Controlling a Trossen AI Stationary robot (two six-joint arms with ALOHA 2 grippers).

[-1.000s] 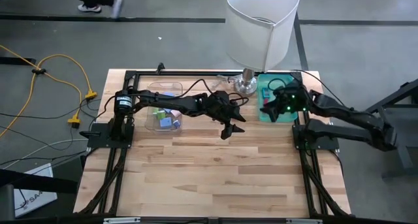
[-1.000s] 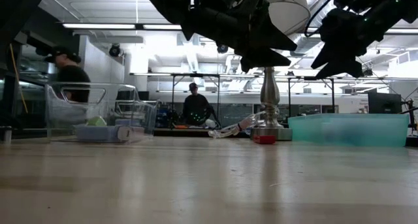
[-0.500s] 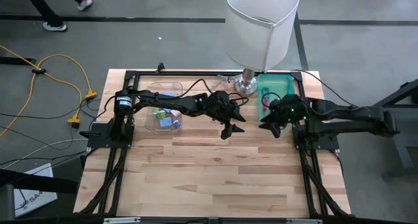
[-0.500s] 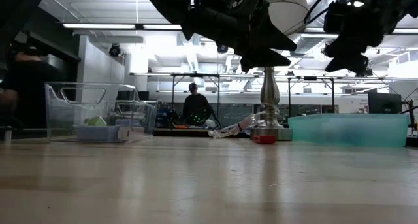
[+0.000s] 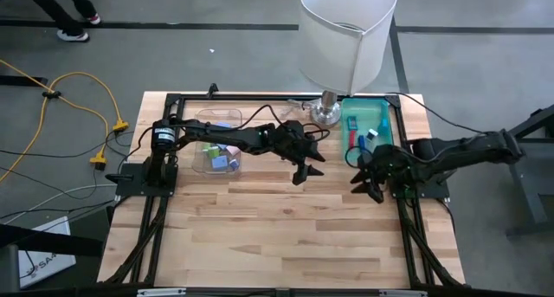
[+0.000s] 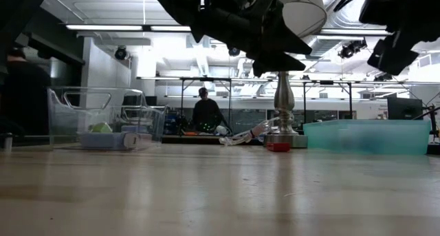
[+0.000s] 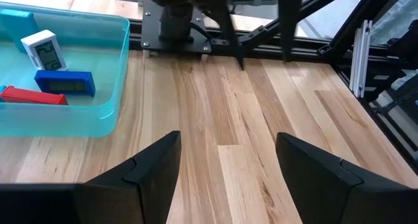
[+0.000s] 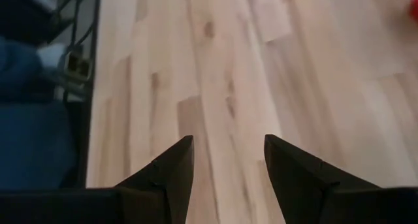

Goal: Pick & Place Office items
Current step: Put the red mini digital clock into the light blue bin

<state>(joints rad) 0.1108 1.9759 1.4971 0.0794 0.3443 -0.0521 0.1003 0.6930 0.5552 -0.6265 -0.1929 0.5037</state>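
Small office items lie in two containers: a white (image 7: pixel 40 48), a blue (image 7: pixel 64 82) and a red piece (image 7: pixel 32 96) in the teal tray (image 5: pixel 378 115) at the far right, and light blue, pink and green bits in the clear bin (image 5: pixel 216 146) at the far left. A small red piece (image 6: pixel 278 146) rests on the wood by the lamp's foot. My left gripper (image 5: pixel 305 169) hangs open over bare wood mid-table. My right gripper (image 5: pixel 368 181) is open above bare wood just in front of the tray, with nothing between its fingers (image 8: pixel 173 165).
A big lamp with a white shade (image 5: pixel 346 33) stands at the far edge between bin and tray, on its metal foot (image 5: pixel 326 113). Black frame rails (image 5: pixel 260 98) run along the table's edges. The near half of the wooden table (image 5: pixel 277 236) is bare wood.
My right gripper has swung from above the teal tray toward the table's near edge and now hangs over the wood in front of the tray; it has rolled as it went. Its fingers stay open.
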